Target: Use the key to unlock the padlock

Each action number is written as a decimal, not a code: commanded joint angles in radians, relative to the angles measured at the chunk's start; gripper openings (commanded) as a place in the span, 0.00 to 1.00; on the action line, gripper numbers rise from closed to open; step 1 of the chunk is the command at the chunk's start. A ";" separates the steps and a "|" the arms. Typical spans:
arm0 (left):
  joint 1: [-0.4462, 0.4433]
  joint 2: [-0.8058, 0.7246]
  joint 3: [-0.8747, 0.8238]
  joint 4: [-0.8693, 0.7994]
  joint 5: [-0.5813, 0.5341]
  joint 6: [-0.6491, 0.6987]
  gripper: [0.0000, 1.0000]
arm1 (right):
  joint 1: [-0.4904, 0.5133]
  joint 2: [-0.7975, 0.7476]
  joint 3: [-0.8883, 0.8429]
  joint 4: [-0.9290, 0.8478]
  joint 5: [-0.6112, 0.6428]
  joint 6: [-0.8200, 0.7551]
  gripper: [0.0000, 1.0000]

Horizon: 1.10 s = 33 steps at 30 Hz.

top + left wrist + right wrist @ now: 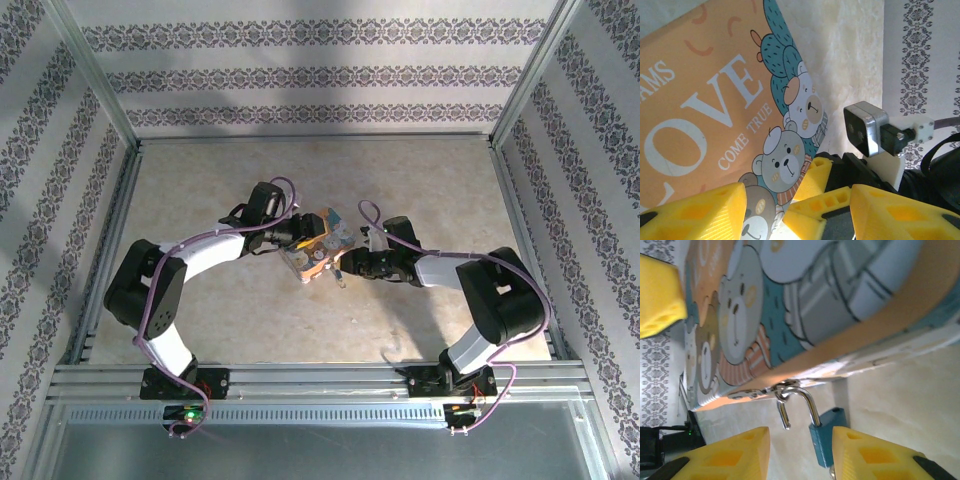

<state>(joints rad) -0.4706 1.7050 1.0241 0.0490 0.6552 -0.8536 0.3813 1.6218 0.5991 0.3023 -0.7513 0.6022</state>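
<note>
Gripping box (705,100) — left gripper (797,200) | right gripper (801,435) spread astride padlock (826,437) — nothing clamped

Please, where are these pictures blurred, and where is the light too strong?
Left wrist view: the LOVE box is sharp, the table beside it washed out. Right wrist view: the box blurs at upper right, the padlock shackle glints. Top view: even light, no glare.

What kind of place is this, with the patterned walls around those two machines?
Probably a robot test booth, not a home: the left arm and right arm are bolted to a metal rail at the table edge, and metal posts frame the wallpapered panels around it.
</note>
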 commanded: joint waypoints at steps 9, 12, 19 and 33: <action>-0.011 0.024 0.008 0.051 0.022 -0.009 0.56 | -0.013 0.111 -0.024 0.241 -0.057 0.046 0.37; -0.010 0.021 0.006 0.047 0.021 -0.007 0.55 | -0.013 0.131 -0.022 0.267 -0.059 0.058 0.35; -0.010 0.022 0.004 0.045 0.018 -0.009 0.55 | -0.013 0.156 -0.028 0.306 -0.072 0.081 0.28; -0.010 0.022 -0.009 0.038 0.000 -0.002 0.55 | -0.001 0.180 -0.062 0.383 -0.051 0.140 0.08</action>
<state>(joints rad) -0.4709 1.7199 1.0241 0.0616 0.6544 -0.8570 0.3817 1.7863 0.5560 0.6327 -0.8051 0.7170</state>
